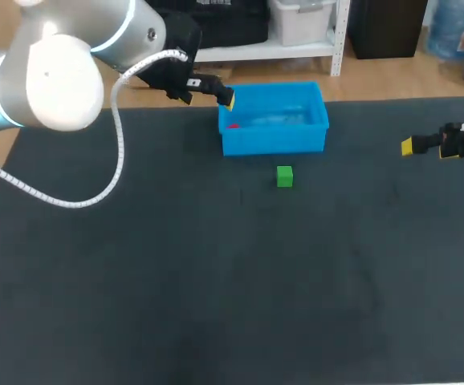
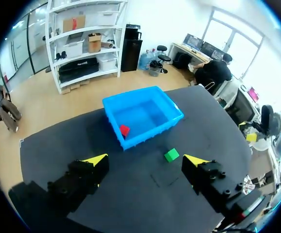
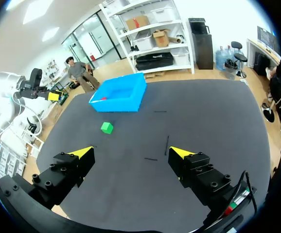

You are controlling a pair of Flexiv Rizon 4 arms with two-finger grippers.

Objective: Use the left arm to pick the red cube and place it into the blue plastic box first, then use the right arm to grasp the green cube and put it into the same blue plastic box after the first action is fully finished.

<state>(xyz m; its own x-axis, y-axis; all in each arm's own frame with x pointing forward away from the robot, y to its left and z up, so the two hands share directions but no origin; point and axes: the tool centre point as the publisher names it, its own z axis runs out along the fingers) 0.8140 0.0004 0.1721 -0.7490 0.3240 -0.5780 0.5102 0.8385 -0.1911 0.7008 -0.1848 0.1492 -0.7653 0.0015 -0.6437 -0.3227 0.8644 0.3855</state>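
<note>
The red cube (image 1: 232, 125) is a small, plain, bright red block lying inside the blue plastic box (image 1: 274, 143), on its floor close to the left wall; in the left wrist view the red cube (image 2: 124, 130) sits tucked against the near corner of the box (image 2: 150, 134), almost wholly in view. The box is a shallow, open, rectangular tub of vivid blue, standing near the far edge of the dark worktop (image 1: 176, 281). The green cube (image 1: 285, 176) is a small block of the same kind, resting on the worktop just in front of the box and apart from it. The left gripper (image 1: 208, 96) hangs beside the box's far left corner, its yellow-tipped fingers spread wide with nothing between them, as the left wrist view shows (image 2: 145, 160). The right gripper (image 1: 426, 147) hovers at the worktop's right side, well apart from both box and green cube (image 3: 107, 127); its fingers are likewise spread and hold nothing (image 3: 131, 152).
</note>
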